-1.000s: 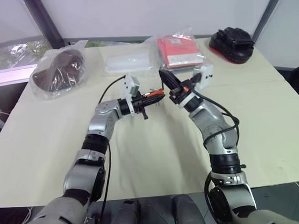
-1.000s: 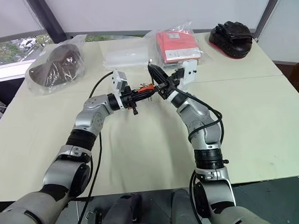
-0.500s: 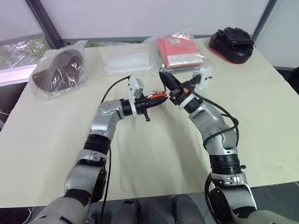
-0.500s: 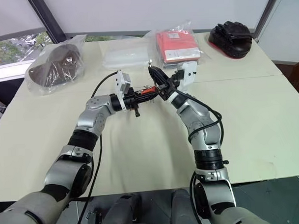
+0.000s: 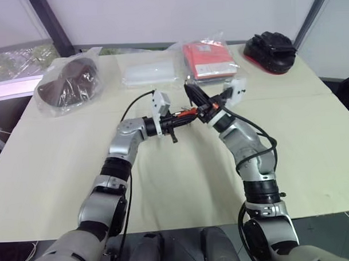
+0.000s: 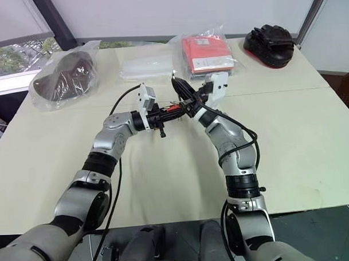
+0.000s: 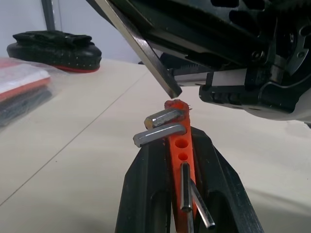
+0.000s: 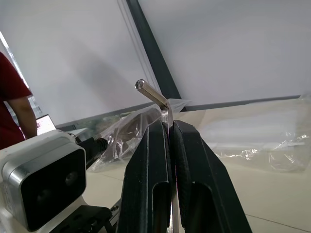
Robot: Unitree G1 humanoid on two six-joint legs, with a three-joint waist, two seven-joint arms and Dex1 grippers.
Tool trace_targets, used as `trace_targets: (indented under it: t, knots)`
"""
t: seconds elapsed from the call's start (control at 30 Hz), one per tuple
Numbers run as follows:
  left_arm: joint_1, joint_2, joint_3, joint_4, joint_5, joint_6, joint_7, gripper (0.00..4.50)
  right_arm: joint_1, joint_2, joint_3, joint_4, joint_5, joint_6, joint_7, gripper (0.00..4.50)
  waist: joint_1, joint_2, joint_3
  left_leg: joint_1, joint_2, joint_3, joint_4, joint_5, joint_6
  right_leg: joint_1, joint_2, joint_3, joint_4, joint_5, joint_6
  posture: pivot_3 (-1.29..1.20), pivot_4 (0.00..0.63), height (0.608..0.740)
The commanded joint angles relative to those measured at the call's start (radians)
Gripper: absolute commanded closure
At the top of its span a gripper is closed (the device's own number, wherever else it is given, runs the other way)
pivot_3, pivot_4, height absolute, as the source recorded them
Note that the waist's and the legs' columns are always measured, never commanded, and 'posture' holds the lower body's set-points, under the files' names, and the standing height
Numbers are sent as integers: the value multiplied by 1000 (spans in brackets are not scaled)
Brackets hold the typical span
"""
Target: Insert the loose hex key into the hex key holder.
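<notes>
Loose hex key (image 7: 141, 46), one thin grey L-shaped metal rod, clamped between the closed black fingers of the right hand (image 8: 167, 127); in the right wrist view its short bent end (image 8: 150, 92) pokes out past the fingertips. In the left wrist view its straight end comes down at a slant, tip just above the top of the hex key holder (image 7: 181, 141), too close to tell if touching. Holder: one small orange plastic block, gripped by the closed left hand (image 7: 177, 145), held above the pale tabletop (image 5: 182, 176) about mid-table. Two short keys stick out sideways near its top, two more lie along its lower part, two empty round holes between. The left hand's fingertips meet the base of the right hand's fingers in the head views. Farther back along the tabletop's far edge, four things: one dark item in a clear bag (image 5: 67, 85) at far left, one clear flat plastic packet (image 5: 149, 73), one red packet in clear plastic (image 5: 209, 59), one black and red object (image 5: 270, 51) at far right. A person's red sleeve (image 8: 12, 97) shows in the right wrist view.
</notes>
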Motion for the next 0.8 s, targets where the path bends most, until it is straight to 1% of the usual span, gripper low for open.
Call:
trace_targets:
  t: [0.03, 0.4, 0.8]
  knots:
    - [-26, -1, 25, -51, -37, 9, -7, 4500, -2, 7, -3, -19, 4, -33, 4, 4458, 0, 0, 0, 0, 0, 0, 0, 0, 0, 0, 0, 0, 0, 0, 0, 0, 150, 740]
    - [-20, 9, 34, -86, -66, 51, 4, 4500, 1, -1, -11, 20, -4, -66, 10, 4458, 0, 0, 0, 0, 0, 0, 0, 0, 0, 0, 0, 0, 0, 0, 0, 0, 150, 740]
    - [-9, 16, 35, -67, -52, 46, 11, 4500, 8, -8, -18, 23, 2, -75, 9, 4458, 0, 0, 0, 0, 0, 0, 0, 0, 0, 0, 0, 0, 0, 0, 0, 0, 150, 740]
